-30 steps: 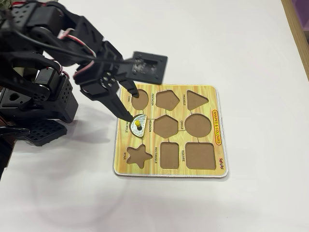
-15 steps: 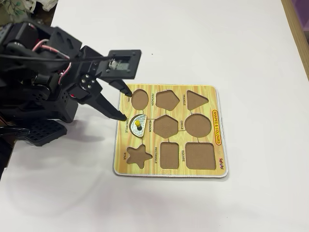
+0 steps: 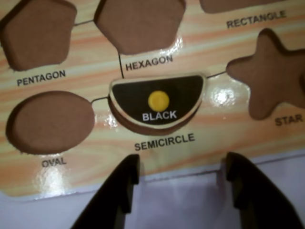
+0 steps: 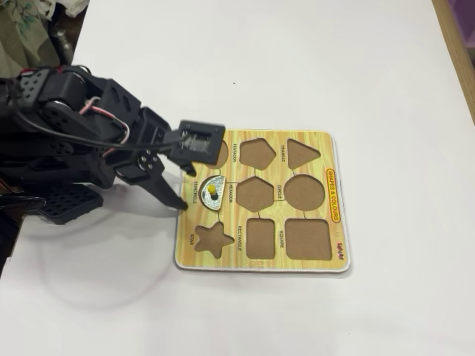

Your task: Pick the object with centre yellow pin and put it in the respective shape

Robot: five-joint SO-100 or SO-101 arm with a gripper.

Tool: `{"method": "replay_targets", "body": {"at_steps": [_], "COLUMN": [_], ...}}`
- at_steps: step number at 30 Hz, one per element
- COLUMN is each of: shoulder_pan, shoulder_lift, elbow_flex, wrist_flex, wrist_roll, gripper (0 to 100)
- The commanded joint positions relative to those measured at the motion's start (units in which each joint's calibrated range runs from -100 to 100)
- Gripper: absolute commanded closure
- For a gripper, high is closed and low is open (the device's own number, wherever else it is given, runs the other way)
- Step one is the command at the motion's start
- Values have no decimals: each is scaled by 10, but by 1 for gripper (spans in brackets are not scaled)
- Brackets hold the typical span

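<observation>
A black semicircle piece (image 3: 176, 93) with a yellow centre pin (image 3: 158, 100) and the word BLACK lies in the semicircle recess of the wooden shape board (image 3: 209, 133). A sliver of brown recess shows along its curved edge. In the fixed view the piece (image 4: 217, 183) glares silver at the board's (image 4: 335, 194) left side. My gripper (image 3: 182, 163) is open and empty, and its two black fingers straddle the board's near edge just short of the piece. In the fixed view the gripper (image 4: 185, 188) hovers over the board's left edge.
The empty recesses round the piece are pentagon (image 3: 35, 33), hexagon (image 3: 140, 24), oval (image 3: 52, 121) and star (image 3: 271, 78). In the fixed view, circle, triangle, rectangle and square recesses lie further right. The board lies on a white table (image 4: 312, 67). The arm's base (image 4: 52, 200) stands at the left.
</observation>
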Motion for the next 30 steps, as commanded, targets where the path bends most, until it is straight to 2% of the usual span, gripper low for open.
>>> {"method": "replay_targets", "body": {"at_steps": [1,8,12,30], "shoulder_pan": [1,1,2,3], "shoulder_lift": [5,12,6,6], "elbow_flex": [26,27,27,27], "wrist_flex": [-3,7,57,57], "wrist_roll": [0,6,5,5], "gripper": [79,79,79,79]}}
